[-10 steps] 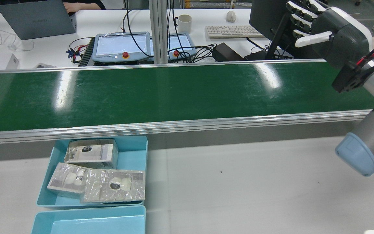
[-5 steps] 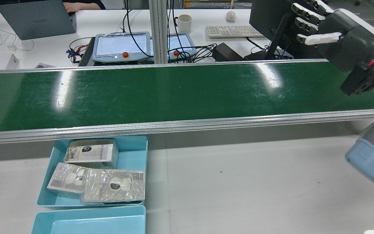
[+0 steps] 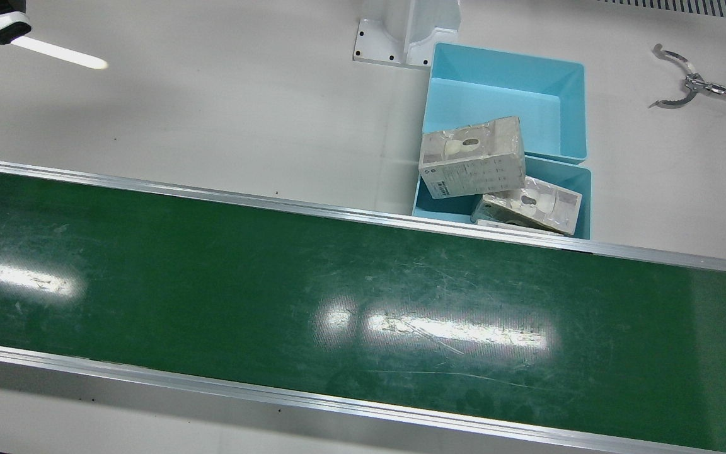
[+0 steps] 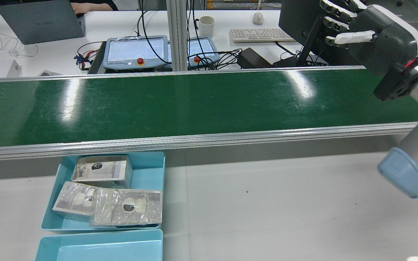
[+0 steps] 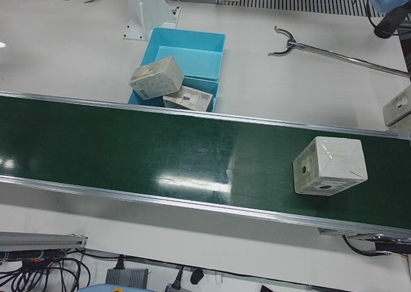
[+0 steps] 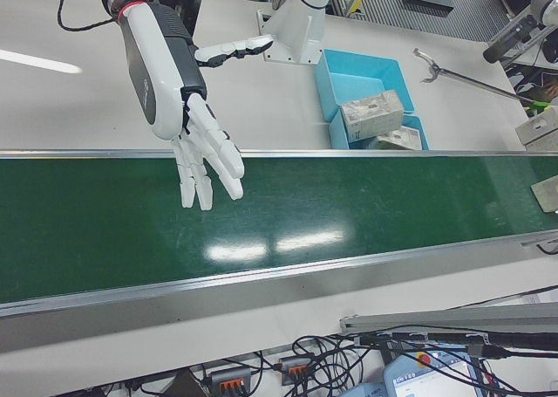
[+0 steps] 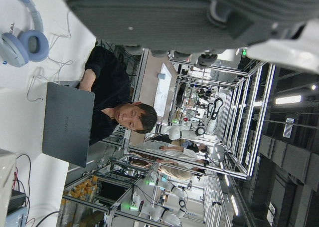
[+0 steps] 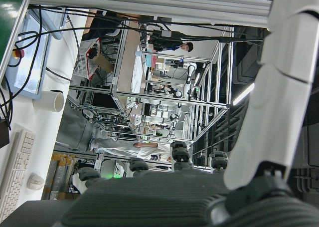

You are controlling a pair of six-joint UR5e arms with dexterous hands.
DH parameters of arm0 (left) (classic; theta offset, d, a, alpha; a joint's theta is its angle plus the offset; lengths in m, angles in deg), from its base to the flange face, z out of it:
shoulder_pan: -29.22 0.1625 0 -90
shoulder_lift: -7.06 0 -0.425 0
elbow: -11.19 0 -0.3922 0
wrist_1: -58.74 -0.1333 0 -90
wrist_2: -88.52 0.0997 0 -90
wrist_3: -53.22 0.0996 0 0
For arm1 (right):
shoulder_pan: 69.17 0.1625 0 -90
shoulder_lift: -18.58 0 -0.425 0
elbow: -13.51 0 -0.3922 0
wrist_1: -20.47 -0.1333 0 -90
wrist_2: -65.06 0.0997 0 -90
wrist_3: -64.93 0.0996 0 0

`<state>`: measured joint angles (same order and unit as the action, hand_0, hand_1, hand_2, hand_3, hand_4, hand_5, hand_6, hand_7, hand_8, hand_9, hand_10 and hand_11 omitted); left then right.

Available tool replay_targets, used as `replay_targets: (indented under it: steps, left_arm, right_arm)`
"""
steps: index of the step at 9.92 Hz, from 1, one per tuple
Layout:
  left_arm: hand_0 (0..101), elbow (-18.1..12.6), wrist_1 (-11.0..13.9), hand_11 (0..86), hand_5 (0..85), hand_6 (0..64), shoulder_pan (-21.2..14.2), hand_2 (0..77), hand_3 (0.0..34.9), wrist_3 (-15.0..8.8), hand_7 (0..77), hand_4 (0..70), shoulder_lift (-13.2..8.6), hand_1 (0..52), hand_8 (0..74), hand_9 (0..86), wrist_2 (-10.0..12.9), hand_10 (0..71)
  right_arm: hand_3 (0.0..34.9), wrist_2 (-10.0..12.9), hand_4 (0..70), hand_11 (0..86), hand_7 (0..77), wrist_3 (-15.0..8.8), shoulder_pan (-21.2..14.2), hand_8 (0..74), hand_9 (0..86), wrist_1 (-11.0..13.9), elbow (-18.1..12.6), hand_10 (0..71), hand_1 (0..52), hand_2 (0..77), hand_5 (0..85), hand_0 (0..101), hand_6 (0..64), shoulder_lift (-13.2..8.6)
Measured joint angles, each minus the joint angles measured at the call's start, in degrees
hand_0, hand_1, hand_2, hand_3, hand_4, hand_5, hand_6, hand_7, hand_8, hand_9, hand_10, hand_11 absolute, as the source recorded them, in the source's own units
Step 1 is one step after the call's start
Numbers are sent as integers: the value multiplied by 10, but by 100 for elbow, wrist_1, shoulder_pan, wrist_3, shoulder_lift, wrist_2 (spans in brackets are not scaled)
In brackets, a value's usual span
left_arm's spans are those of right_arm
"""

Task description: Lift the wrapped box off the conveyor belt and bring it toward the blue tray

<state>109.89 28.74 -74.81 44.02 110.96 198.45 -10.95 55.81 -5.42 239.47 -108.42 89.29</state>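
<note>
Currently listed: wrapped box (image 5: 330, 165) on conveyor belt (image 5: 160, 157), likely light, rigid, film-slick, best gripped across opposite faces; right hand (image 6: 199, 148) splayed, empty; left hand's (image 7: 189, 17) fingers indeterminate.

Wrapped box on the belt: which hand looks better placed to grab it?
Probably the left. The box sits at the belt's left-arm end, outside the rear view, while the open right hand hovers over the opposite end. The left hand itself shows only in its own camera.
</note>
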Motion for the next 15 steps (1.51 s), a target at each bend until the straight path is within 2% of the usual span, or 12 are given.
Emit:
replay_targets:
  steps: [2, 5, 6, 7, 8, 9, 15]
  left_arm:
    - [0, 0, 0, 0, 11, 0, 0, 11, 0, 0, 0, 0, 0, 0, 0, 0, 0, 0]
    - [0, 0, 0, 0, 11, 0, 0, 11, 0, 0, 0, 0, 0, 0, 0, 0, 0, 5]
    - [0, 0, 0, 0, 11, 0, 0, 5, 0, 0, 0, 0, 0, 0, 0, 0, 0, 0]
    - [0, 0, 0, 0, 11, 0, 0, 11, 0, 0, 5, 0, 0, 0, 0, 0, 0, 0]
    - [0, 0, 0, 0, 11, 0, 0, 11, 0, 0, 5, 0, 0, 0, 0, 0, 0, 0]
    - [0, 0, 0, 0, 11, 0, 0, 11, 0, 0, 5, 0, 0, 0, 0, 0, 0, 0]
    - [0, 0, 0, 0, 11, 0, 0, 11, 0, 0, 5, 0, 0, 0, 0, 0, 0, 0]
  right_arm:
    - [301, 9, 0, 11, 0, 18, -11, 16, 16, -7, 102, 0, 98, 55, 22, 454, 0, -79]
    - [299, 22, 0, 11, 0, 26, -32, 16, 16, -40, 259, 0, 98, 60, 33, 457, 0, -123]
    - [299, 24, 0, 11, 0, 22, -36, 16, 11, -46, 295, 0, 120, 76, 44, 455, 0, -158]
    - [299, 22, 0, 11, 0, 19, -36, 16, 11, -46, 315, 0, 120, 76, 44, 455, 0, -185]
    - [299, 19, 0, 11, 0, 19, -38, 16, 11, -47, 327, 0, 120, 76, 44, 455, 0, -201]
    - [291, 17, 0, 11, 0, 21, -38, 16, 11, -49, 326, 0, 98, 71, 44, 457, 0, -206]
    - [290, 16, 0, 11, 0, 64, -28, 16, 11, -21, 261, 0, 109, 76, 44, 456, 0, -173]
